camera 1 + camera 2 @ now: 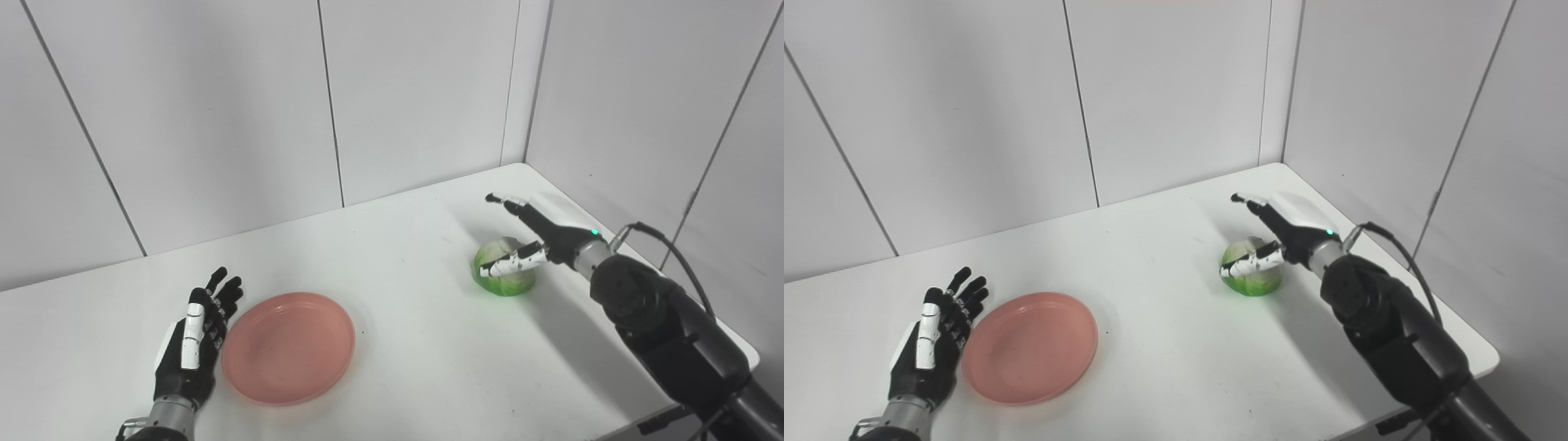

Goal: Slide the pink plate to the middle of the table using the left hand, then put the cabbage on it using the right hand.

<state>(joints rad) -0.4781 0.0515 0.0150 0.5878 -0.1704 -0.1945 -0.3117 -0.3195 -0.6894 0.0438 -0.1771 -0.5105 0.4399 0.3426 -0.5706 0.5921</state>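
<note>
The pink plate (288, 348) lies flat on the white table (404, 263), left of centre near the front. My left hand (195, 340) stands open just off the plate's left rim, palm facing it, fingers straight. A small green cabbage (506, 280) sits on the right side of the table. My right hand (528, 242) is open over it, thumb across its front and the other fingers stretched above and behind. Whether the thumb touches the cabbage I cannot tell.
White panel walls close the table at the back and on the right, meeting in a corner (520, 160) behind the cabbage. The table's right edge (744, 352) runs beside my right arm. A black cable (674, 251) loops off the right forearm.
</note>
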